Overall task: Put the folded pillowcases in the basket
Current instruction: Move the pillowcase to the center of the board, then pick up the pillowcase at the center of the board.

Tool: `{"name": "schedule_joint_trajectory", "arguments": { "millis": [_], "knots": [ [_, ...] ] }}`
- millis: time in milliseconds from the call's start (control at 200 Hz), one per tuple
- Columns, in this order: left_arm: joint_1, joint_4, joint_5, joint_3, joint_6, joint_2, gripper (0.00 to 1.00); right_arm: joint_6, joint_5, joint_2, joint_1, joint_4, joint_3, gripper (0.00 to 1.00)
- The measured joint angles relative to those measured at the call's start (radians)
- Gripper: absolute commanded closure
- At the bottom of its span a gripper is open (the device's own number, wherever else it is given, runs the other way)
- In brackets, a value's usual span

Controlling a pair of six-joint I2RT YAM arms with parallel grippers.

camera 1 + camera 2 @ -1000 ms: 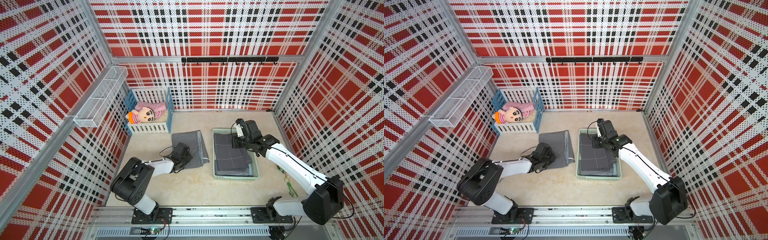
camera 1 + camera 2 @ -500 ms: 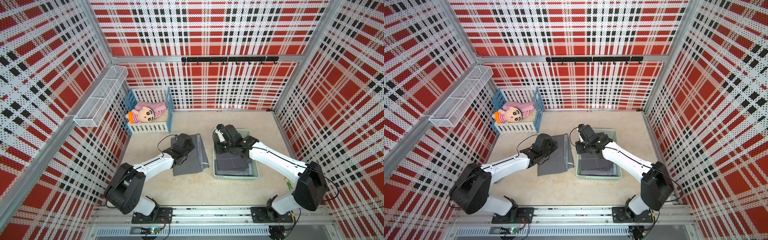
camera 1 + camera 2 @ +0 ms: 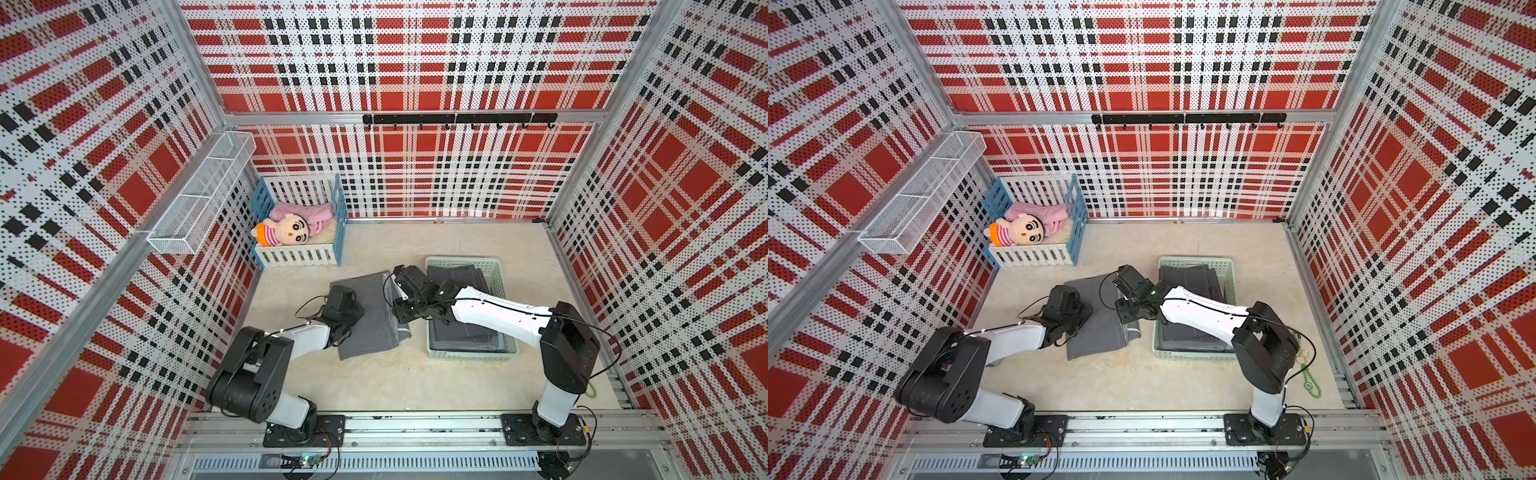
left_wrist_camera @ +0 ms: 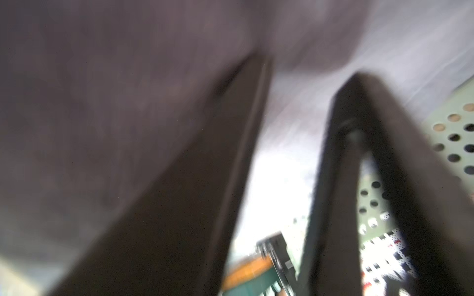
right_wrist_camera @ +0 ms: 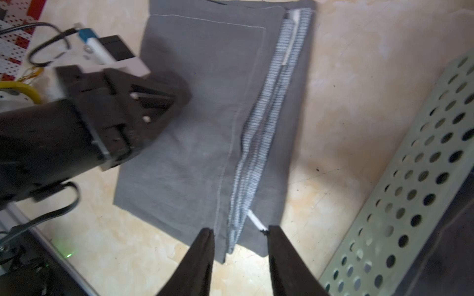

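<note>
Mid-frame, right gripper (image 5: pixel 240 229) gapes empty astride the pillowcase (image 3: pixel 374 328), left gripper (image 4: pixel 313 77) half-open, hold unclear; we risk pinching one layer, unfolding it

Left wrist view is mostly smear — we make out dark fingers (image 4: pixel 179 205) and gray cloth, probably the pillowcase (image 4: pixel 102 89). In both top views the right arm (image 3: pixel 494 309) hides part of the basket (image 3: pixel 473 355); the right wrist view crops it.

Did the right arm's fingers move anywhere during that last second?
Yes. The right gripper left the far end of the basket and crossed its side wall; it now hovers over the folded pillowcase beside it.
</note>
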Motion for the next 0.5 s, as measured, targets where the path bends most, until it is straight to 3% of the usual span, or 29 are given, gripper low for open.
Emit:
{"name": "schedule_joint_trajectory", "arguments": {
  "millis": [205, 501],
  "knots": [
    [0.099, -0.068, 0.029, -0.014, 0.056, -0.099, 0.65, -0.001, -0.022, 0.114, 0.003, -0.009, 0.047, 0.4],
    [0.176, -0.149, 0.035, -0.005, 0.132, -0.192, 0.49, -0.007, -0.053, 0.197, 0.045, -0.048, 0.077, 0.28]
  ]
}}
